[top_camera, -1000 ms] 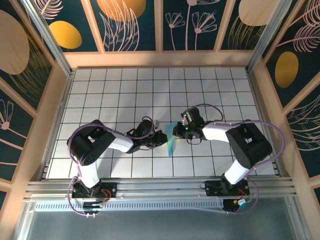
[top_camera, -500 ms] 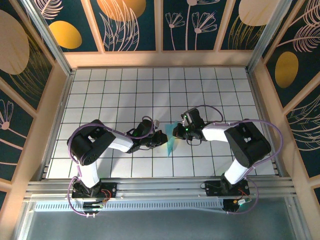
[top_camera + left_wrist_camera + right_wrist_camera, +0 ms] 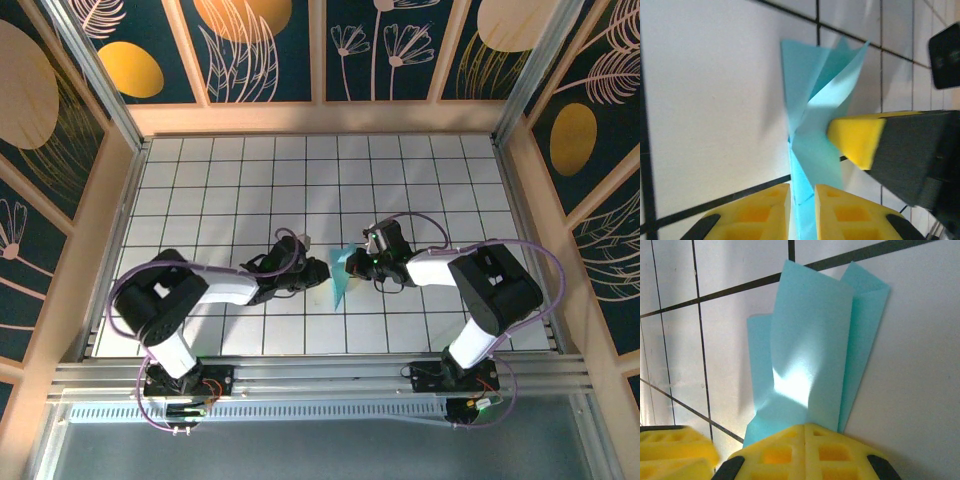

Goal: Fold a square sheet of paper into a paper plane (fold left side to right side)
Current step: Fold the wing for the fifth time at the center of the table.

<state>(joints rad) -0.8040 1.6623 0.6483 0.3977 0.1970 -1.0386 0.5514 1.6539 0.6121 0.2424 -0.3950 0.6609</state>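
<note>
1. Swinging out to the left and down toward my base, my left arm's elbow has changed its pose since a second ago. My right arm and the light-blue sheet of paper [image 3: 342, 283] sit almost where they were.
2. The sheet of paper is mid-tabletop [image 3: 250, 190], between my two tools. It is already folded into a narrow, layered shape and stands on edge rather than lying flat.
3. My right tool [image 3: 806, 432] is clamped shut on the sheet's lower end, and the flaps fan out just beyond the pads. I judge this grip is what keeps the paper upright and stops it sliding on the smooth tiles.
4. My left tool [image 3: 802, 192] comes in from the other side, and a strip of the sheet shows beyond the narrow gap between its fingers [image 3: 760, 212]. Those pads have opened and drawn back up, away from the paper.
5. Working from opposite sides makes sense to me: one tool anchors the crease line while the other is free to carry a layer over, left to right.
6. The flaps are splayed and unflattened, so the plane looks well short of finished.
</note>
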